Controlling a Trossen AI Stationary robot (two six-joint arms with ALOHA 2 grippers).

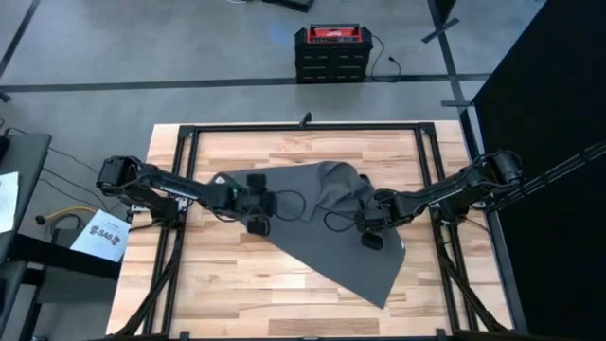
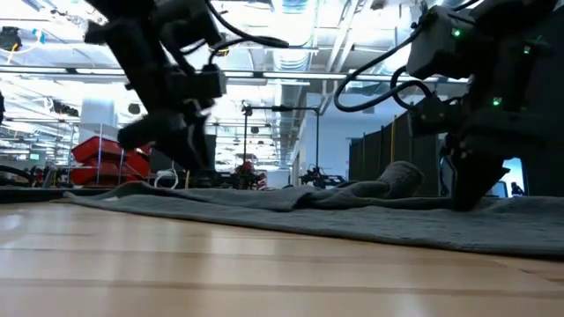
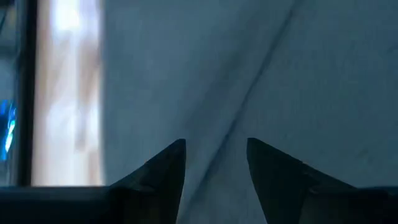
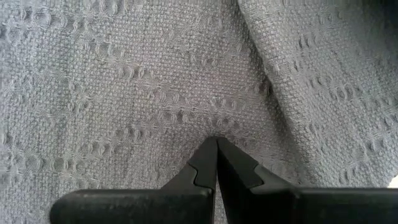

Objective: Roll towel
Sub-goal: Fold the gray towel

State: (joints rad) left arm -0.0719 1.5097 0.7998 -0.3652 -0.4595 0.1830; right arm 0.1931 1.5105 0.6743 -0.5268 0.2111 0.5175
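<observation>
On the near part of the table (image 1: 237, 294) bare wood shows, and only one pointed corner of the towel (image 1: 331, 227) reaches toward the front edge. Further in, the dark grey cloth lies spread slantwise across the middle, mostly flat. The left gripper (image 3: 214, 165) is low over the cloth's left part, its two fingers parted with a gap between them and nothing held; a shallow crease runs under them. The right gripper (image 4: 216, 163) is down on the right part, fingers closed together with their tips against the weave; whether they pinch a fold I cannot tell. Beyond it, toward the far right, the cloth is bunched into a low hump. No roll has been formed yet, I judge; nearly all the rolling is still to do
</observation>
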